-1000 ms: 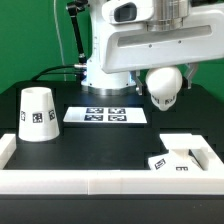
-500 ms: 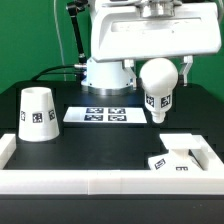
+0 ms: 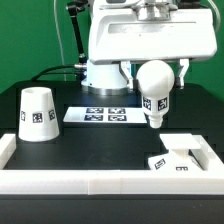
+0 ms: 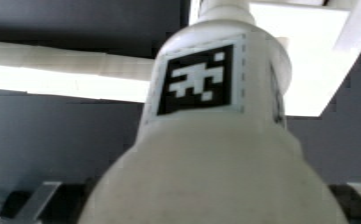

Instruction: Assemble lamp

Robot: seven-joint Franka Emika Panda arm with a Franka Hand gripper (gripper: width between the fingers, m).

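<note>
Above the black table, grips the bulb stem-down in a gripper closed on its globe; best held upright and centred over the square base before lowering.

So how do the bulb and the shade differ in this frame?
The bulb hangs in the air, clamped in the gripper. The shade stands free on the table. The bulb is a ball with a stem pointing down, while the shade is a truncated cone, narrow end up. The bulb is toward the exterior view's right, the shade at its left. Both are white and carry a black-and-white tag.
</note>
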